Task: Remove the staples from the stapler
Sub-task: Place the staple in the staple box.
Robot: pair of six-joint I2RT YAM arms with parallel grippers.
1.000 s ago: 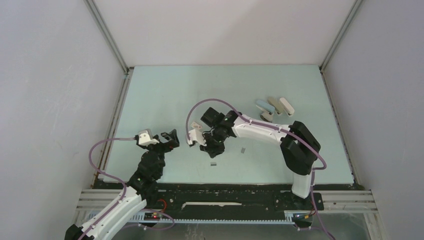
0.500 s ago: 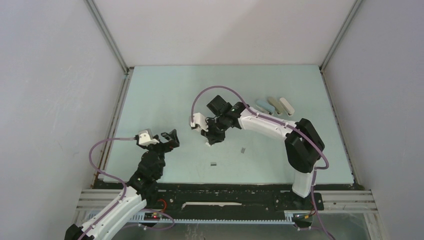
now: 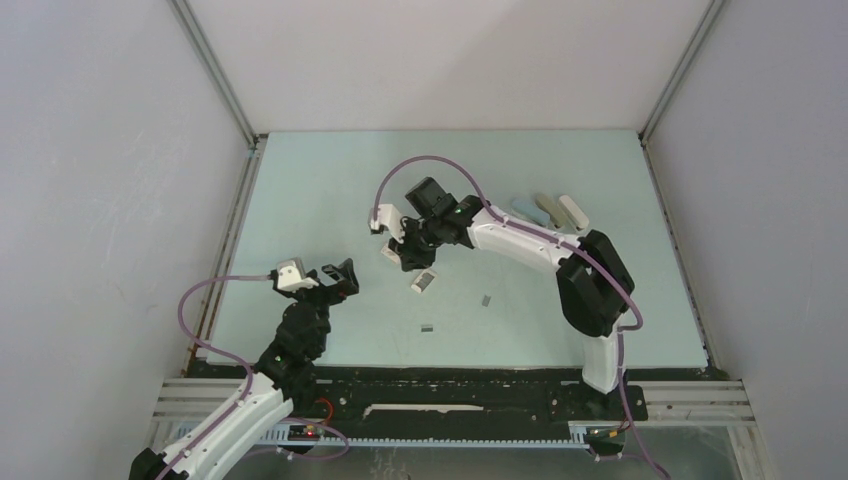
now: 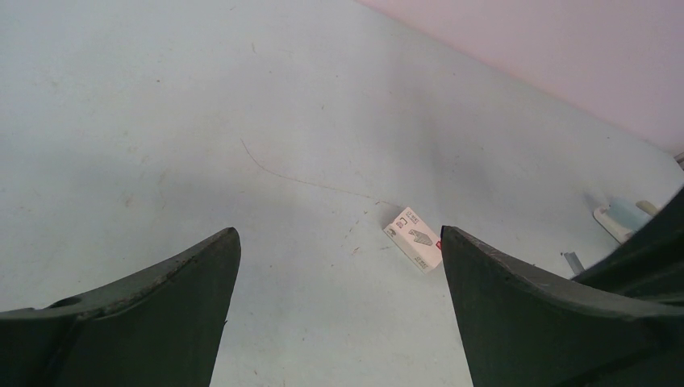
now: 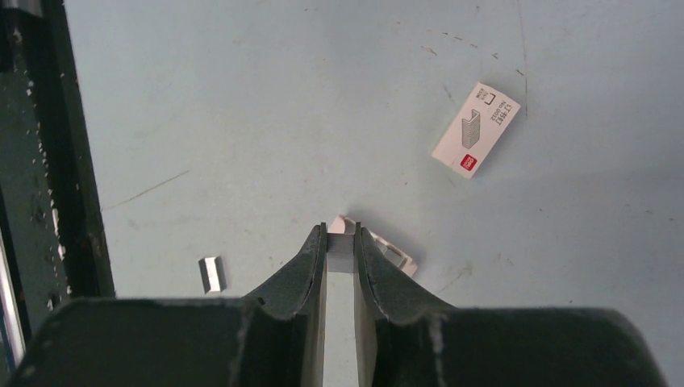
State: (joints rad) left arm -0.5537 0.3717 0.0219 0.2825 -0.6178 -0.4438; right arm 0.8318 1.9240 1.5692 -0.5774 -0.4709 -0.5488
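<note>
The light-blue stapler [image 3: 527,211] lies fanned open at the back right, and its end shows in the left wrist view [image 4: 625,216]. My right gripper [image 3: 406,260] hangs over the middle of the table. It is shut [image 5: 341,230] on a short grey strip that looks like staples [image 5: 341,253]. A pale open piece [image 5: 389,253] shows just behind the fingertips. Loose staples lie on the table [image 3: 486,299] [image 3: 427,327] [image 5: 212,274] [image 4: 571,260]. My left gripper [image 3: 338,272] is open and empty [image 4: 339,235] at the front left.
A small white box with a red mark [image 3: 423,282] lies to the left of the right gripper; it also shows in the left wrist view [image 4: 414,239] and the right wrist view [image 5: 476,129]. A dark rail [image 5: 48,161] runs down the left of the right wrist view.
My right gripper has moved back and to the left, staying shut. The white box it covered now lies in plain sight. The left arm has not moved.
</note>
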